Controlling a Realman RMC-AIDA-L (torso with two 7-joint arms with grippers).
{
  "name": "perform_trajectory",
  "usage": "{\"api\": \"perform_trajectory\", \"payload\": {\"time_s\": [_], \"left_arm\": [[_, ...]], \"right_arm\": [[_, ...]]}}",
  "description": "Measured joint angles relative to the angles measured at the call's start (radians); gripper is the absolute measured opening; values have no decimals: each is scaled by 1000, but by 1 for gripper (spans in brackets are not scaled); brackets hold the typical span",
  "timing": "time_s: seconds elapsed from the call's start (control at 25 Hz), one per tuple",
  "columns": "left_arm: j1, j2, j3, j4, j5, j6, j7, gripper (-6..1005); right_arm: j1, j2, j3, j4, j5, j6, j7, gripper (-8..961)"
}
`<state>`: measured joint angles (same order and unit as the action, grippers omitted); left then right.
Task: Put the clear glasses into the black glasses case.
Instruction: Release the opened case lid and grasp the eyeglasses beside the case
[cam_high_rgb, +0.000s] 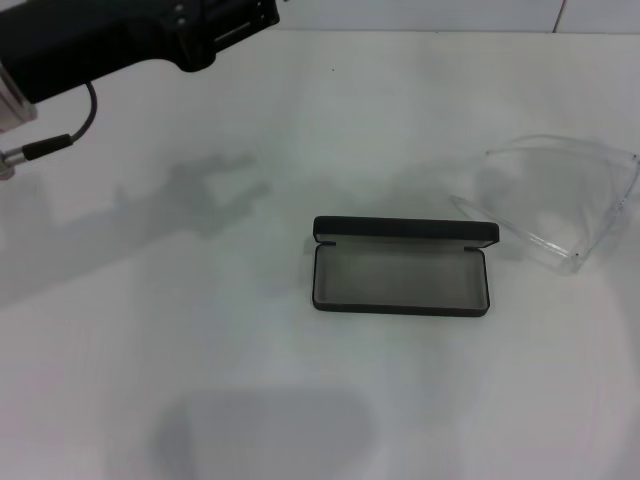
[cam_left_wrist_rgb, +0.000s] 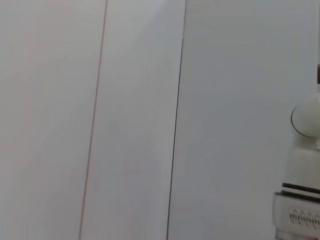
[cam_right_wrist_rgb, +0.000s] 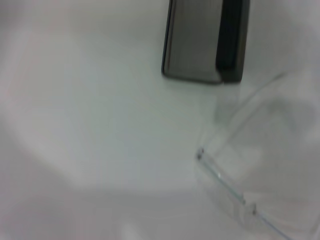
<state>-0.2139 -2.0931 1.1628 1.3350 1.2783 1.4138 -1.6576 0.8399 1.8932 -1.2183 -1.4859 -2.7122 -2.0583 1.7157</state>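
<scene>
Left arm: raised at the far left of the desk (cam_high_rgb: 150, 380); its left tool (cam_high_rgb: 225, 25) is high above the surface, and it is partly open.
Black glasses case (cam_high_rgb: 400, 278): in the middle of the desk, lid open, grey lining showing, nothing inside.
Clear glasses (cam_high_rgb: 560, 205): on the desk to the right of the case and a little farther back, near it but apart.
Right tool: not visible; its wrist camera looks down over the glasses and one end of the case.
Handling: the glasses look light, stiff and slippery, probably easy to scratch; I would grip the frame at the nose bridge or an arm near its hinge.
</scene>
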Motion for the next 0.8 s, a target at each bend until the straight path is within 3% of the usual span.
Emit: {"api": "perform_trajectory", "payload": {"time_s": [0.04, 0.08, 0.16, 0.56, 0.8], "left_arm": [[-2, 0, -1, -8, 0, -2, 8, 472], [-8, 0, -3, -22, -1, -3, 11, 472], [-22, 1, -10, -50, -1, -5, 15, 471], [-33, 2, -37, -99, -2, -6, 27, 470], [-29, 2, -54, -119, -4, -6, 27, 469]], "right_arm": [[0, 0, 0, 0, 0, 0, 0, 759], [2, 14, -85, 15, -57, 53, -28, 753], [2, 26, -111, 25, -85, 81, -54, 741], [-23, 112, -157, 123, -176, 283, -243, 654], [-23, 119, -223, 224, -181, 396, -287, 647]]}}
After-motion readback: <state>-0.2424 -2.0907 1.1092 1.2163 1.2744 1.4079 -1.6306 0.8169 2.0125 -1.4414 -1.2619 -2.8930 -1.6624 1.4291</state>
